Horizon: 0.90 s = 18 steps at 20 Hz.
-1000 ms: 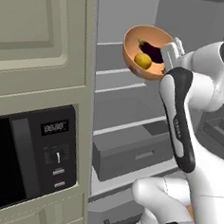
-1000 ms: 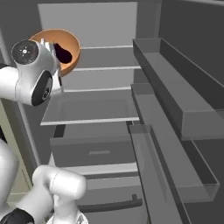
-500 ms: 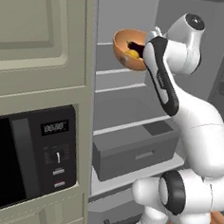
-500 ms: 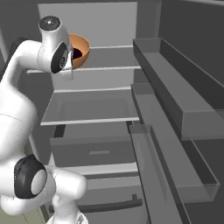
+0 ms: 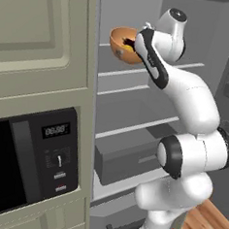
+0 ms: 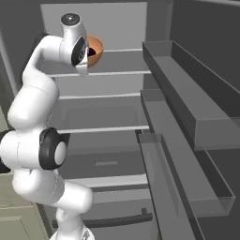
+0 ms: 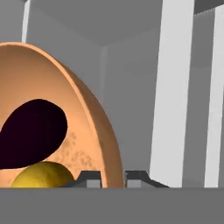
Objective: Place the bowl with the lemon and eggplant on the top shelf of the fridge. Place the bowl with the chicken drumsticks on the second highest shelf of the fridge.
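My gripper point(image 7: 112, 178) is shut on the rim of the deep orange bowl with the lemon and eggplant point(image 5: 121, 43), one fingertip inside the rim and one outside. The bowl point(image 6: 95, 51) hangs inside the open grey fridge point(image 6: 119, 70), just above its top shelf point(image 5: 154, 69). Close up in the hand view, the bowl point(image 7: 94, 113) holds the dark eggplant point(image 7: 33, 131) with the yellow lemon point(image 7: 41, 176) beside it. The lemon point(image 5: 127, 49) also peeks over the rim from the left base view. The bowl with the chicken drumsticks is out of view.
A black microwave point(image 5: 30, 163) sits in the cabinet left of the fridge. The open door with its rectangular bins point(image 6: 187, 98) stands at the right. Lower shelves point(image 6: 103, 129) and a grey drawer point(image 5: 127, 156) lie below the bowl. Wooden floor point(image 5: 205, 226) shows beside the base.
The arm has stretched forward and carried the bowl deeper into the fridge at top shelf height. The gripper has stayed shut on the rim.
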Motion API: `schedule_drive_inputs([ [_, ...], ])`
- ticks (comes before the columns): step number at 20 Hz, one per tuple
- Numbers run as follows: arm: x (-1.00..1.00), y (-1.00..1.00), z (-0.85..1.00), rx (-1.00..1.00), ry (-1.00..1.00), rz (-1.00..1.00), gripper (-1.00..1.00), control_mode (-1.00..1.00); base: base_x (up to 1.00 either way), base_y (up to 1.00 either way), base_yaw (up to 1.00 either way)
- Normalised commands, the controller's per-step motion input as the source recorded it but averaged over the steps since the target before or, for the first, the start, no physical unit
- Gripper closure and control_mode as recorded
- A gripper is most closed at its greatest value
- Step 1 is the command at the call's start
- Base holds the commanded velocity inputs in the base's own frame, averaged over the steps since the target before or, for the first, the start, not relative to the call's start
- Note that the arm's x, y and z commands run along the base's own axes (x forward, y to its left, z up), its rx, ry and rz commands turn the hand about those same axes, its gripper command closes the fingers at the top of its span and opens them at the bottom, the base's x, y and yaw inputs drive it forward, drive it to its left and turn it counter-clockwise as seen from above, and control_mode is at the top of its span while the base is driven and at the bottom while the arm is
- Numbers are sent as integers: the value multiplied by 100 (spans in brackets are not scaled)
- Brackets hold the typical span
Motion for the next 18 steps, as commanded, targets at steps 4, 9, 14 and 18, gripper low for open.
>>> schedule_drive_inputs([
  [4, 62, 11, -21, -1, -9, -3, -100, -100, 0, 0, 0],
  [9, -51, -22, 3, 3, -27, 0, -100, -100, 0, 0, 0],
  [14, -100, -61, 35, 12, -43, 0, -100, -100, 0, 0, 0],
  [18, -100, -77, 18, 12, -36, 0, -100, -100, 0, 0, 0],
])
